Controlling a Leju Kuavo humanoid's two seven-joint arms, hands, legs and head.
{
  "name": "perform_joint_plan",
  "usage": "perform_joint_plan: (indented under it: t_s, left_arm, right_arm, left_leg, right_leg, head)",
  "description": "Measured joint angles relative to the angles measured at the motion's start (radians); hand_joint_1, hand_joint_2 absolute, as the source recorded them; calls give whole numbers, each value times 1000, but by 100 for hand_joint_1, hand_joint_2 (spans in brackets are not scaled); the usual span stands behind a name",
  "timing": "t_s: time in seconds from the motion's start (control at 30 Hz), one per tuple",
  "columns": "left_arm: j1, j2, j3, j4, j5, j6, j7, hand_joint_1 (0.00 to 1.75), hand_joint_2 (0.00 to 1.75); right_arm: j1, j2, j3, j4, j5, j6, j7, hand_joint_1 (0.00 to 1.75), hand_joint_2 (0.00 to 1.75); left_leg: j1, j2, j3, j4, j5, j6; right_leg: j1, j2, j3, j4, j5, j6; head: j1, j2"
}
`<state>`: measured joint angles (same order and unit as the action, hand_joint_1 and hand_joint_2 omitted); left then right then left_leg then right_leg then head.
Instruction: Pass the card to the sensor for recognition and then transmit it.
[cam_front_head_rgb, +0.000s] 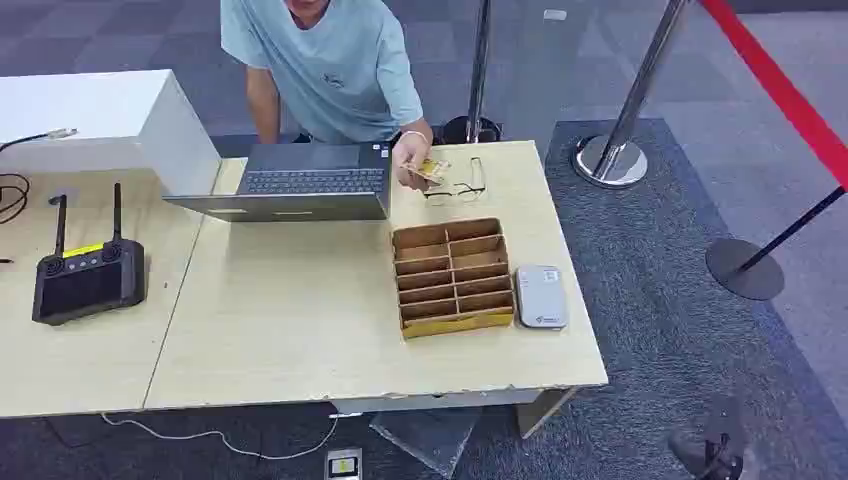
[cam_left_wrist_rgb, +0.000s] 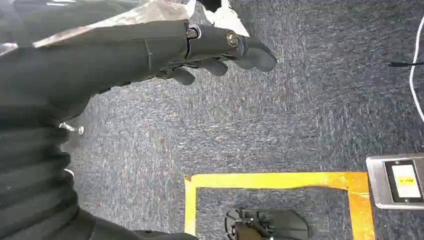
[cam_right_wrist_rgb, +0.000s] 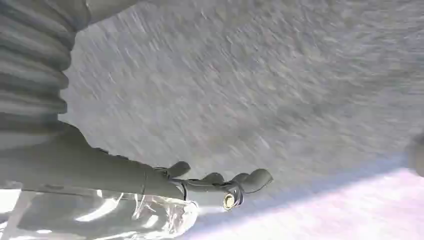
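A light wooden table (cam_front_head_rgb: 300, 330) stands in front of the robot. On its right part sits a brown cardboard tray (cam_front_head_rgb: 452, 277) split into narrow slots, and just right of it, near but apart, lies a white sensor (cam_front_head_rgb: 541, 296) with rounded corners. At the far edge an open laptop (cam_front_head_rgb: 300, 180) faces a person in a light blue shirt (cam_front_head_rgb: 330, 65) who leans over the table. The person's hand (cam_front_head_rgb: 412, 160) holds the card (cam_front_head_rgb: 432, 170), a yellowish piece, just right of the laptop and above a pair of glasses (cam_front_head_rgb: 458, 186) lying on the table. The card is just beyond the tray and well apart from the sensor.

On the left, a second table (cam_front_head_rgb: 70, 350) of the same wood carries a black controller (cam_front_head_rgb: 88, 278) with two antennas, and a white box (cam_front_head_rgb: 100, 120) sits at its far side. Steel posts (cam_front_head_rgb: 630, 110) with a red belt (cam_front_head_rgb: 790, 95) stand on the grey carpet to the right.

The left hand (cam_left_wrist_rgb: 220, 52) hangs over carpet near a yellow taped square (cam_left_wrist_rgb: 280, 181); its fingers (cam_left_wrist_rgb: 250, 55) are lightly curled, apart, and hold nothing. The right hand (cam_right_wrist_rgb: 220, 182) also hangs over blurred carpet, fingers loosely apart, holding nothing.
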<state>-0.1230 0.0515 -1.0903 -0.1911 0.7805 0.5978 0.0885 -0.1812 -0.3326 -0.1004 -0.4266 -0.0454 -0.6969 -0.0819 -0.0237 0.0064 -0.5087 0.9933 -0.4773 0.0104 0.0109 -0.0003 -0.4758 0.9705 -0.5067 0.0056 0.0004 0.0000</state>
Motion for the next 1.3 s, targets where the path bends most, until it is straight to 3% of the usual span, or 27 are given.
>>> perform_joint_plan:
  t_s: [0.07, 0.37, 0.43, 0.5, 0.6, 0.8, 1.03, 1.3]
  left_arm:
    - [0, 0, 0, 0, 3, 0, 0, 0, 175]
    - [2, 0, 6, 0, 20, 0, -1, 0, 175]
    - [3, -1, 7, 0, 20, 1, -1, 0, 175]
    - [3, -1, 7, 0, 23, 2, -1, 0, 175]
    - [2, -1, 8, 0, 29, 5, -6, 0, 175]
    - [2, 0, 8, 0, 31, 4, -18, 0, 175]
    - [2, 1, 8, 0, 30, 4, -19, 0, 175]
    - [-1, 5, 8, 0, 1, -16, -28, 0, 175]
  right_arm:
    - [38, 2, -54, -127, 149, -1, 87, 0, 175]
    - [127, 29, -266, -690, 441, -3, 192, 0, 175]
    - [136, 34, -286, -776, 450, -3, 199, 0, 175]
    - [152, 41, -304, -861, 445, -3, 159, 0, 175]
    - [174, 51, -301, -1011, 520, -2, 174, 0, 175]
    - [183, 49, -184, -1309, 708, -2, 292, 0, 175]
    - [185, 16, -60, -1482, 741, 5, 310, 0, 175]
    - [53, -64, 215, -1538, 867, 190, 416, 0, 175]
  left_leg:
    - [0, -3, -1, 0, 0, 0]
    - [0, -4, 0, 0, 0, 0]
    - [0, -4, -1, 0, 0, 0]
    - [0, -4, -1, 0, 0, 0]
    - [0, -4, -2, 0, 0, 0]
    - [0, -4, -1, 0, 0, 0]
    - [0, -4, -2, 0, 0, 0]
    - [0, -4, -2, 0, 1, 1]
  right_leg:
    - [0, -2, 0, 0, 0, 0]
    - [0, -3, 0, 0, -1, 1]
    - [0, -4, 0, 0, -1, 1]
    - [0, -4, 0, 0, -1, 1]
    - [0, -3, 0, 0, -1, 1]
    - [0, -4, 0, 0, -1, 1]
    - [0, -4, 0, 0, -1, 1]
    - [0, -4, -1, 0, -1, 1]
  head:
    - [0, 0]
    - [0, 0]
    - [0, 0]
    - [-1, 0]
    - [0, 0]
    - [-1, 0]
    - [0, 0]
    - [0, 0]
